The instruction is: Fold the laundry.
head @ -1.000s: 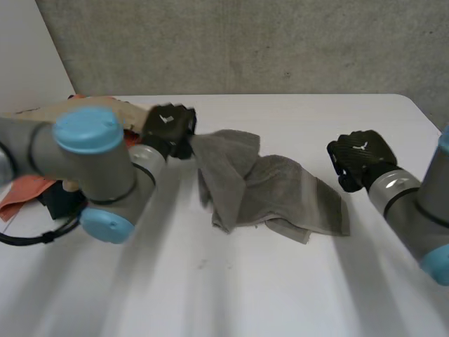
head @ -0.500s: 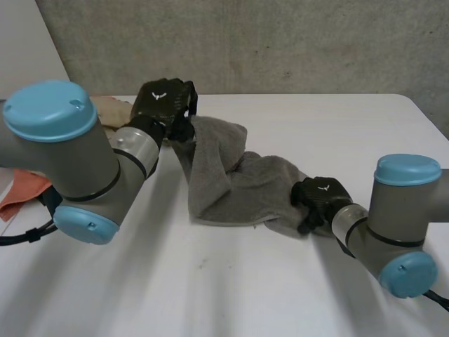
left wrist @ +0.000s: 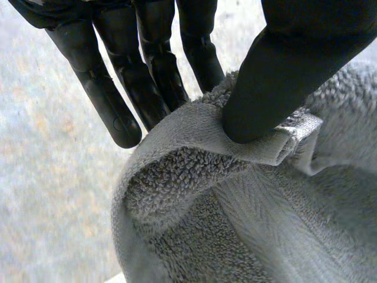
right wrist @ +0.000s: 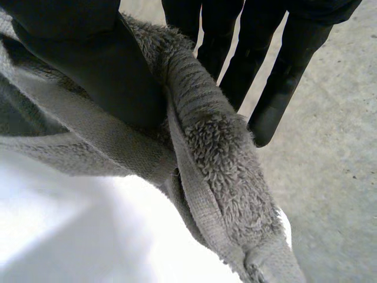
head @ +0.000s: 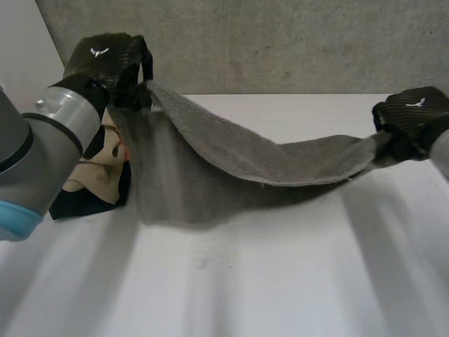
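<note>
White table [head: 280, 281] and grey concrete wall [head: 280, 42] are framing the work. A grey towel [head: 231, 151] is hanging stretched between both hands, its middle sagging and its lower part appearing to trail onto the table. The left hand [head: 105, 60] is pinching one end between thumb and fingers, raised high. The right hand [head: 414, 116] is pinching the opposite end likewise, lower. Spare clothes [head: 95, 179] are lying beside the left arm. Judgement: the spreading step is calling for level hands, even tension and firm pinches, so the towel is laid flat, clear of the spare clothes.
</note>
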